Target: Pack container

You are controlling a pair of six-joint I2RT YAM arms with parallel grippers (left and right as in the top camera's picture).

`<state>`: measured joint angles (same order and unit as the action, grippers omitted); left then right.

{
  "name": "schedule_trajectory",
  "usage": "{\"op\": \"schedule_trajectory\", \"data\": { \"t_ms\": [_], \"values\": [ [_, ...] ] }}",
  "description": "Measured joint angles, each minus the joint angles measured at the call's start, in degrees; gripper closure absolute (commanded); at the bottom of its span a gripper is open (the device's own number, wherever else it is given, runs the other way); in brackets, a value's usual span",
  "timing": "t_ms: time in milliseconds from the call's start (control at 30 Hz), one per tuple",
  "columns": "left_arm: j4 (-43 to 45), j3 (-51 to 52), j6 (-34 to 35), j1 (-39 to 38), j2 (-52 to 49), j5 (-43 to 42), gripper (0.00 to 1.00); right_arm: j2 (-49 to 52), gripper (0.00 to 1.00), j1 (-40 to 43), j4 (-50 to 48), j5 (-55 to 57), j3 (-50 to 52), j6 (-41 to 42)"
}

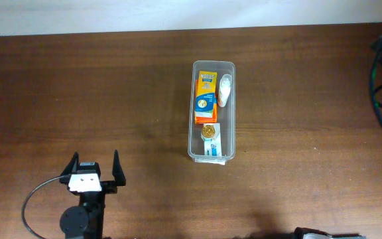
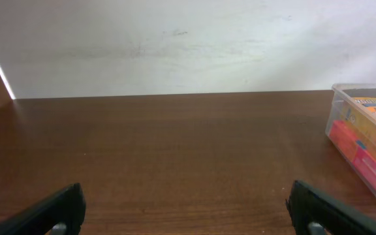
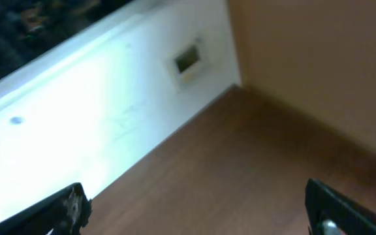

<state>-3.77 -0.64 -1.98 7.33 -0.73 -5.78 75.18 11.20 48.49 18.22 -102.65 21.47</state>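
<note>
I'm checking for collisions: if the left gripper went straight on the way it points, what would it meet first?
Probably nothing on the table: the open left gripper faces bare wood, then the white wall past the far edge. The container sits off to its right, outside that line.

Likely a lab: wooden table (image 1: 111,86), white wall (image 2: 175,46), loose cables (image 1: 375,72).

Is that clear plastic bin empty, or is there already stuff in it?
Not empty: the container holds an orange box, a white item and a gold disc.
</note>
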Motion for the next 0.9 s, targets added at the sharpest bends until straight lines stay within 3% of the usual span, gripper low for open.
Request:
{"op": "schedule_trajectory", "data": {
  "t_ms": [200,333,567,900],
  "values": [
    [0.00,0.00,0.00,0.00,0.00,0.00,0.01,-4.70,0.01,-6.34,-16.22,-0.11,14.43,-9.84],
    [0.00,0.00,0.02,0.00,0.00,0.00,0.01,-13.55,0.02,-8.13,-31.52,-0.24,31.34,-12.41],
    [-0.02,0.00,0.00,0.00,0.02,0.02,0.01,-30.21,0.02,-9.38,-48.28,-2.10,53.83,-13.53],
    [-0.04,0.00,0.02,0.00,0.00,0.02,0.01,-53.81,0.02,-12.39,-54.36,-6.38,79.06,-16.02]
  ]
}}
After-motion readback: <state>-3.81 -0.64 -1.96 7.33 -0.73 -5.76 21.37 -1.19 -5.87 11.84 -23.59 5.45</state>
